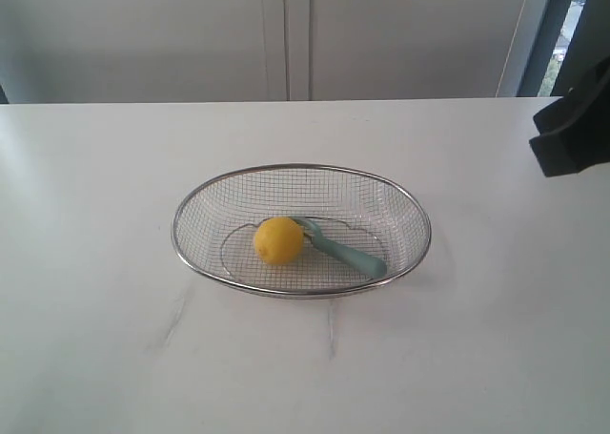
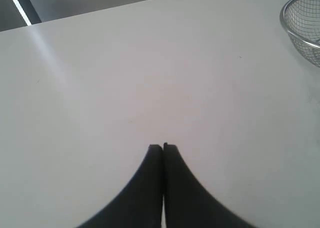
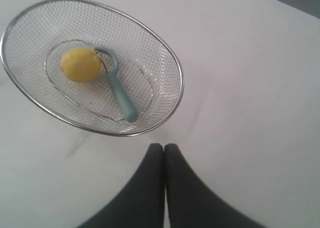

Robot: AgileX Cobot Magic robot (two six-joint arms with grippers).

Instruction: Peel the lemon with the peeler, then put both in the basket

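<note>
The yellow lemon (image 1: 278, 239) lies inside the silver wire basket (image 1: 195, 205) in the middle of the white table. Beside it rests the teal-handled peeler (image 1: 347, 252), its curved head touching the lemon. The right wrist view shows the same lemon (image 3: 80, 64), peeler (image 3: 119, 91) and basket (image 3: 177, 70). My right gripper (image 3: 164, 147) is shut and empty, hovering off the basket's rim. My left gripper (image 2: 162, 147) is shut and empty over bare table, with only the basket's edge (image 2: 289, 25) in its view. A dark part of the right arm (image 1: 572, 119) shows at the exterior view's right edge.
The white table (image 1: 95, 262) stretches wide around the basket. A pale wall with panel seams (image 1: 286, 33) stands behind its far edge.
</note>
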